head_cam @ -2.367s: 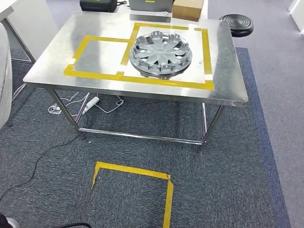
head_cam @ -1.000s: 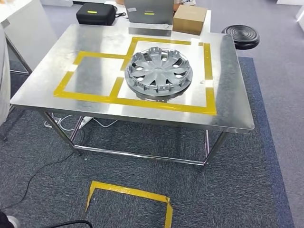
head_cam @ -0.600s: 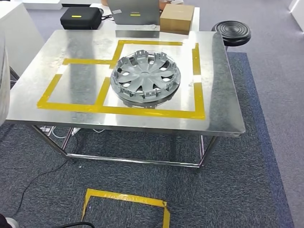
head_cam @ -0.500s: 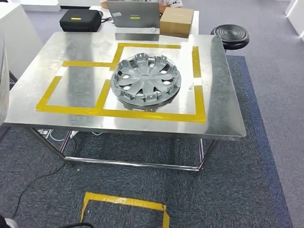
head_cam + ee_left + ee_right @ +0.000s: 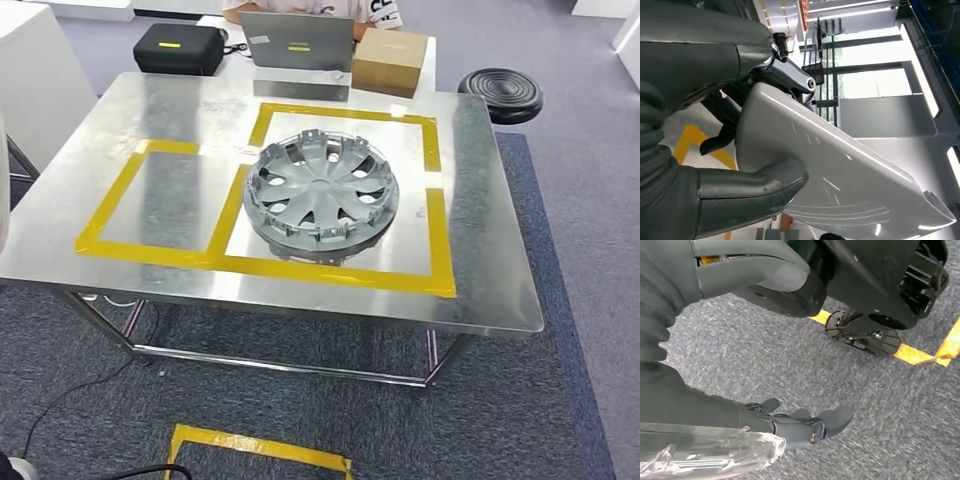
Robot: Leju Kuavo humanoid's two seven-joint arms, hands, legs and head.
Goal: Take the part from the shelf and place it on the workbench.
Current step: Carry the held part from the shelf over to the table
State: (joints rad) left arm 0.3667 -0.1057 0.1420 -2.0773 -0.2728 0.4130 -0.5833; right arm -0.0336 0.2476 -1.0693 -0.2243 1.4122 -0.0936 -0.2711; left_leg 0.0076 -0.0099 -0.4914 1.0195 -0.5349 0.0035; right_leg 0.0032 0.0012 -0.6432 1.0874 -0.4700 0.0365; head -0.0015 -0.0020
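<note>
I saw a bare steel tabletop (image 5: 483, 250) on a tube frame, standing on grey carpet (image 5: 498, 420). Yellow tape (image 5: 226, 222) marked two adjoining squares on it. A silver wheel cover (image 5: 321, 195) lay inside the right-hand square, its rim just touching the dividing strip. At the far edge a laptop (image 5: 296, 42) sat, reflected in the steel. More yellow tape (image 5: 256, 443) lay on the carpet in front.

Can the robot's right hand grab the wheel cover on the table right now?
Probably not yet. The right hand hangs low over the grey carpet with nothing in it, while the wheel cover lies on the table farther ahead. Nothing blocks it; the arm would have to lift and reach forward.
</note>
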